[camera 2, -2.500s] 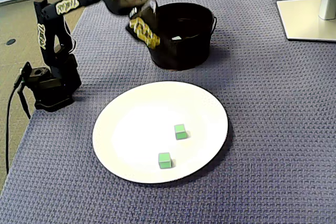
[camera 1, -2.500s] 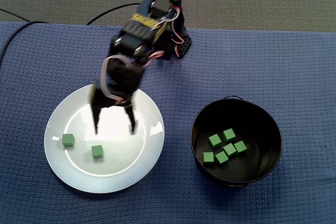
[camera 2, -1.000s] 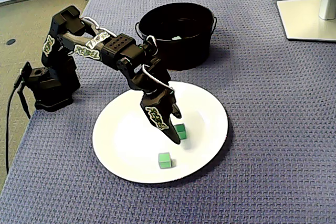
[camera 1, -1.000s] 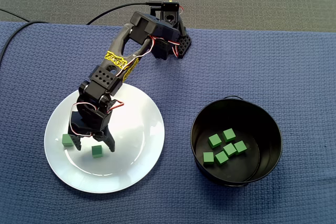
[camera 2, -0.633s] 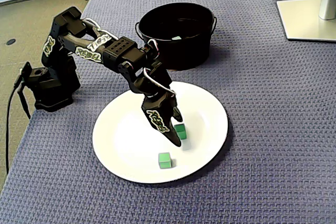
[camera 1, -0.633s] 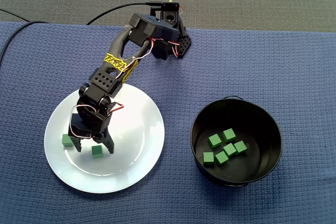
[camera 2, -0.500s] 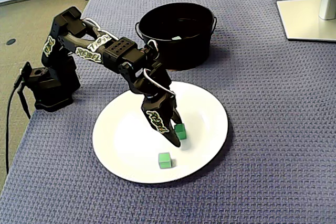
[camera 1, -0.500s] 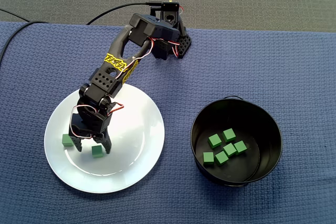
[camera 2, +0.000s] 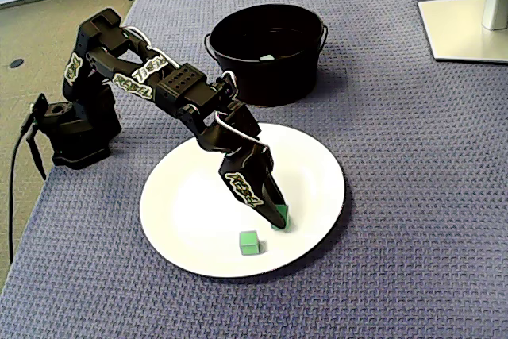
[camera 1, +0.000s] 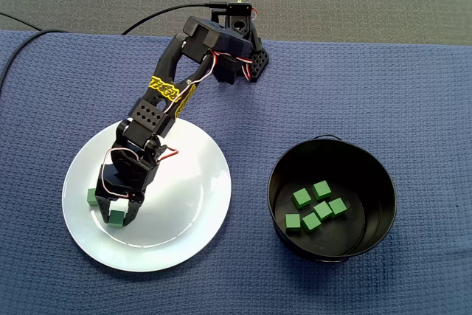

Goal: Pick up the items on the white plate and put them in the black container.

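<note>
Here, we saw two small green cubes on the white plate (camera 1: pixel 184 182), both plain and matt, with sides of equal length and no long axis. One cube (camera 1: pixel 116 217) lay near the plate's left near edge in a fixed view, and the gripper (camera 1: pixel 117 219) pointed down at it, its jaws drawn in narrow against the cube's left and right faces. From the side, in a fixed view, that cube (camera 2: pixel 280 216) showed only beside the black fingertips of the gripper (camera 2: pixel 278 213). It had not left the plate (camera 2: pixel 198 212). The loose cube (camera 1: pixel 92 196) sat flat on one face just left of the gripper, apart from it, and showed nearer the camera in the side view (camera 2: pixel 249 242).

The black pot (camera 1: pixel 274 182) stood upright on the blue cloth (camera 1: pixel 413 94), right of the plate and apart from it. Six green cubes (camera 1: pixel 322 210) lay on its floor, close together and turned at slight angles to one another.
</note>
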